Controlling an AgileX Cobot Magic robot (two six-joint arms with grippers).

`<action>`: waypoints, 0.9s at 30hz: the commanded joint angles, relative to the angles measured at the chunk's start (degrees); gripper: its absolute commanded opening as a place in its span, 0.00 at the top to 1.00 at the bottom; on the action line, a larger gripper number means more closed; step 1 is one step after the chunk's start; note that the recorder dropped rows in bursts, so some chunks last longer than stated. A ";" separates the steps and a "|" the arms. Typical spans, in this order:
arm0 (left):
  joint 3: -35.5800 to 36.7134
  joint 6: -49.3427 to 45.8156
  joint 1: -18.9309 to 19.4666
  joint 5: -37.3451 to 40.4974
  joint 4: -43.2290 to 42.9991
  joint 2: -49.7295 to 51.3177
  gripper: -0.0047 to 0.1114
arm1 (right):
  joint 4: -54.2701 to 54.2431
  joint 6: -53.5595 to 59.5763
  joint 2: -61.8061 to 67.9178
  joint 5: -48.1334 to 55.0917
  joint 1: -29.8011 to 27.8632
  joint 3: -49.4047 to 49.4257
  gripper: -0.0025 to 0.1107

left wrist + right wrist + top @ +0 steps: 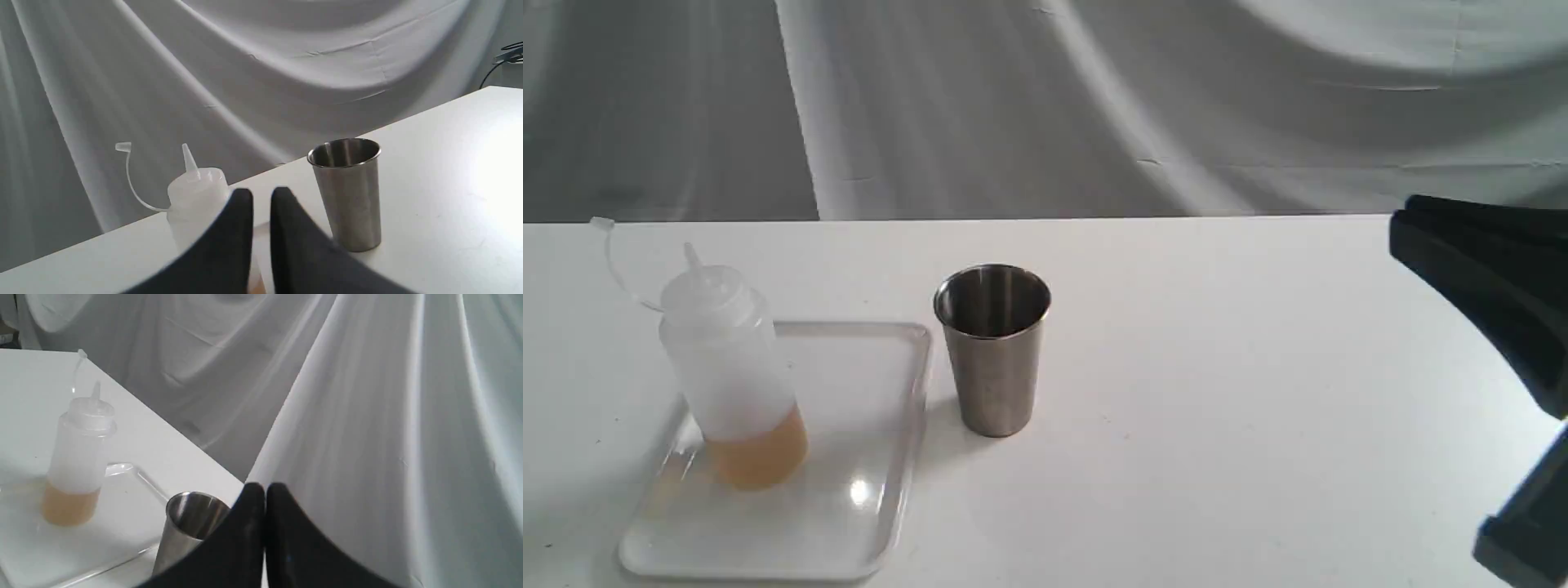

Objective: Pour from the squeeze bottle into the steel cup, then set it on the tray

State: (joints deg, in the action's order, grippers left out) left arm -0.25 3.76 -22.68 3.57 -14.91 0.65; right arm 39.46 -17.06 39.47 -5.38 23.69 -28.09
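The squeeze bottle (731, 367) stands upright on the near-left part of the white tray (866, 457), amber liquid filling its bottom; its cap hangs off the strap. The steel cup (994, 359) stands upright on the table just right of the tray. My right gripper (1413, 229) hovers at the far right, well away from both, and in the right wrist view its fingers (253, 498) touch with nothing between them. My left gripper (261, 194) does not show in the exterior view; its fingers sit almost together, holding nothing, short of the bottle (196, 204) and cup (349, 196).
A white table (1217, 408) carries everything, backed by a draped grey-white cloth (1094, 106) along its far edge. A dark cable (502, 61) shows beyond the table's far corner in the left wrist view.
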 commanded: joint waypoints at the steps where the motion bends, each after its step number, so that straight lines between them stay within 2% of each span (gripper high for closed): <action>1: 0.25 0.07 0.11 -0.06 0.10 0.18 0.89 | 0.35 0.16 -2.64 -0.06 -0.39 1.11 0.98; 6: 0.25 0.07 0.11 -0.06 0.10 0.18 0.89 | 0.22 0.16 -3.20 0.89 -0.39 1.11 0.98; 10: 0.25 0.07 0.11 -0.06 0.10 0.18 0.89 | -11.42 0.16 -3.20 6.65 -0.39 1.26 0.98; 12: 0.25 0.07 0.11 -0.06 0.10 0.18 0.89 | -12.83 0.16 -3.20 8.11 -0.39 1.96 0.98; 17: 0.25 0.07 0.11 -0.17 0.14 0.18 0.89 | -13.34 0.16 -6.79 1.78 -1.84 5.98 0.98; 22: 0.25 0.07 0.11 -0.17 0.14 0.18 0.89 | -15.95 0.31 -13.29 -3.55 -9.23 12.08 0.98; 27: 0.25 0.07 0.11 -0.17 0.14 0.18 0.89 | -19.85 0.31 -19.67 -4.21 -20.19 17.59 0.98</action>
State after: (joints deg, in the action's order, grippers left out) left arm -0.25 3.76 -22.68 3.57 -14.91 0.65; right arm 21.40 -17.06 21.54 -8.40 6.47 -12.08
